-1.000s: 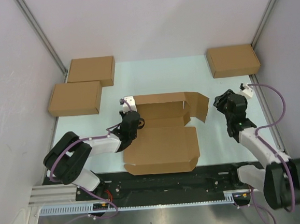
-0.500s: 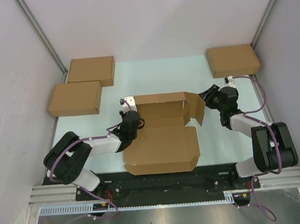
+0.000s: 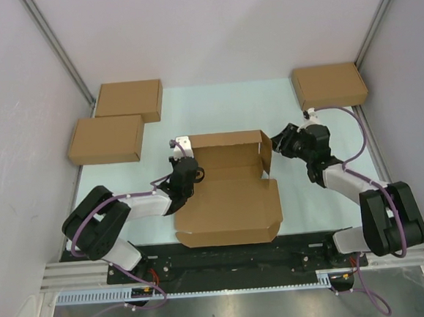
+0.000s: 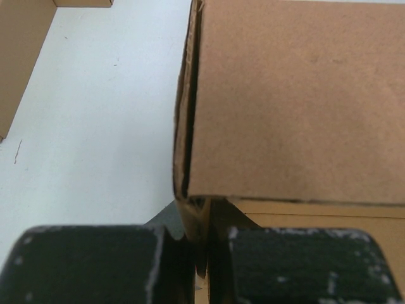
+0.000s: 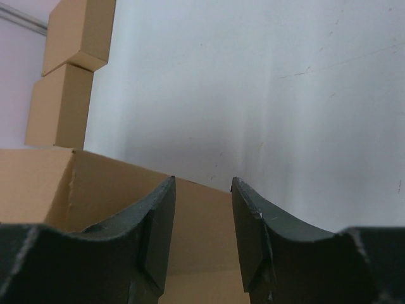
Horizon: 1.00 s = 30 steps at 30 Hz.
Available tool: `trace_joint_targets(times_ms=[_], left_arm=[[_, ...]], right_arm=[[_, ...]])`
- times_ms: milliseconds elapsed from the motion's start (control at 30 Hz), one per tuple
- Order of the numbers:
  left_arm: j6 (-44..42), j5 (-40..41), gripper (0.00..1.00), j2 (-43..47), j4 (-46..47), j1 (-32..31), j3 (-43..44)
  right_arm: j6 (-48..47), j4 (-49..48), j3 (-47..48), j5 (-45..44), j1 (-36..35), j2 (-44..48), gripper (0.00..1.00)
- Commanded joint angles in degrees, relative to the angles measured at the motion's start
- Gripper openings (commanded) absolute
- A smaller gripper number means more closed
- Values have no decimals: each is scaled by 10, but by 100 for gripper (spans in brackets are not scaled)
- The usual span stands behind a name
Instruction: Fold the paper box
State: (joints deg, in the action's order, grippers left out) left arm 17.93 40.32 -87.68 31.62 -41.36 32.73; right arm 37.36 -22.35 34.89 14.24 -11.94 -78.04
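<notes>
I am pinching the left wall (image 4: pixel 187 126) of the paper box (image 3: pixel 231 208) with my left fingers (image 4: pixel 88 266) and pressing my spread right fingers (image 5: pixel 152 234) against its right flap (image 3: pixel 266 154), which could spring open if they slip off.

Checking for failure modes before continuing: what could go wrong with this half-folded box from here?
The right gripper is open at the raised right flap, not clamping it, so the flap could spring back outward. The left gripper pinches only the left wall of the paper box. A hard push from the right might slide the box or buckle that wall.
</notes>
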Motion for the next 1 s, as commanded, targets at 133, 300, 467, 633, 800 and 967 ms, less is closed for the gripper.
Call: trace_joint_targets(times_ms=[133, 300, 467, 633, 800, 967], left_arm=[[-7, -3, 0, -12, -10, -6, -6], [-8, -2, 0, -7, -11, -6, -6], [-10, 0, 0, -3, -14, -6, -7], [-13, 3, 0, 3, -14, -6, -8], [-12, 4, 0, 1, -15, -9, -8], [-12, 4, 0, 2, -14, -12, -9]], right_arm=[[-59, 39, -1, 37, -26, 59, 48], [-89, 59, -16, 24, -62, 81, 49], [-108, 73, -24, 15, -74, 93, 50], [-133, 94, -41, 7, -91, 139, 50], [-150, 117, -55, 3, -99, 171, 50], [-151, 103, -66, 5, -103, 177, 51]])
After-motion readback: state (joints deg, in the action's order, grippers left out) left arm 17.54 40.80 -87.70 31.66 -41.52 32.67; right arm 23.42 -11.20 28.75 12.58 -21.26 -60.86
